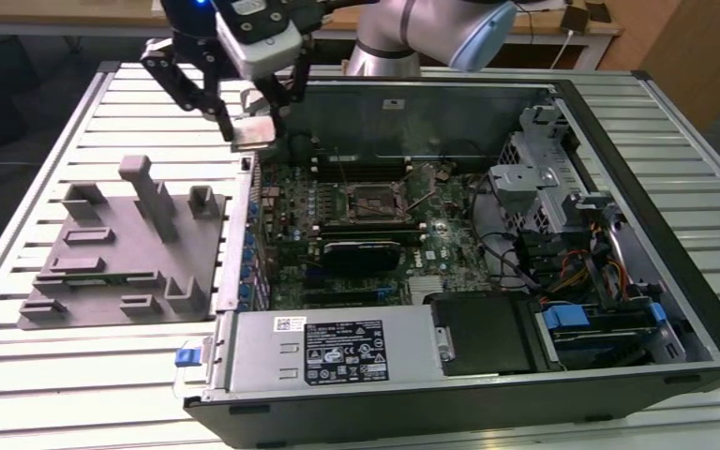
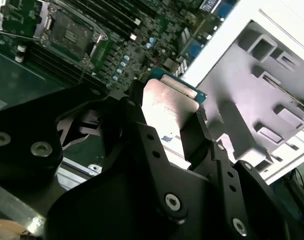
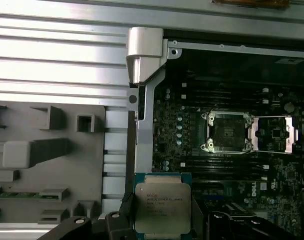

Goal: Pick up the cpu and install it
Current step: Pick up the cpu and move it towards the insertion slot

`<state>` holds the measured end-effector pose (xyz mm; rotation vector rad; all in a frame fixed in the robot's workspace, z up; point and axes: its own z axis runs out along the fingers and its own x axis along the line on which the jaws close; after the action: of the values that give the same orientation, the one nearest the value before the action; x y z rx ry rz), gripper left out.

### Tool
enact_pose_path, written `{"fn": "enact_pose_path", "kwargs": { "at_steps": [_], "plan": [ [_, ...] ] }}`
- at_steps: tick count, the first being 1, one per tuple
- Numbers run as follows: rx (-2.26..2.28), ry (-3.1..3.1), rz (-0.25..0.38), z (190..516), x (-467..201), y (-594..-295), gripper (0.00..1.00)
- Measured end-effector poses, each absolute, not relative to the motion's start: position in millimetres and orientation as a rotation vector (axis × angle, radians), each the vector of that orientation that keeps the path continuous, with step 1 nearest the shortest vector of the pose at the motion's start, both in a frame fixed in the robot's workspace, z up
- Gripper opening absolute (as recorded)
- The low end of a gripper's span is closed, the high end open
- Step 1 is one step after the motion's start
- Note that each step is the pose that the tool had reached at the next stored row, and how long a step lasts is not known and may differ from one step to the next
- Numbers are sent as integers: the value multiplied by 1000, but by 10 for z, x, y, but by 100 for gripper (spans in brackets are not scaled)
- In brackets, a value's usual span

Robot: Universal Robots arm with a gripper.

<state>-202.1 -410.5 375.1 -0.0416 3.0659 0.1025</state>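
cpu [image 1: 254,132] in claw [image 1: 255,126], above case edge [image 1: 226,286]

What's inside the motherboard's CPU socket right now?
No chip: the socket shows its bare dark bed, with its cover plate swung aside. The cpu is clamped in the gripper. Pin condition cannot be made out.

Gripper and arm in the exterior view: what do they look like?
The gripper has a pale grey body and black linked jaws, with silver screws visible in the second wrist view. The arm is silver-grey with a light blue joint cap.
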Motion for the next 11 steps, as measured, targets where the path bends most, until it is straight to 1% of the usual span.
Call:
{"fn": "enact_pose_path", "kwargs": {
  "at_steps": [11],
  "plan": [
    [-42, 3071, 103, 3751, -1534, -4105, 54]
  ]
}}
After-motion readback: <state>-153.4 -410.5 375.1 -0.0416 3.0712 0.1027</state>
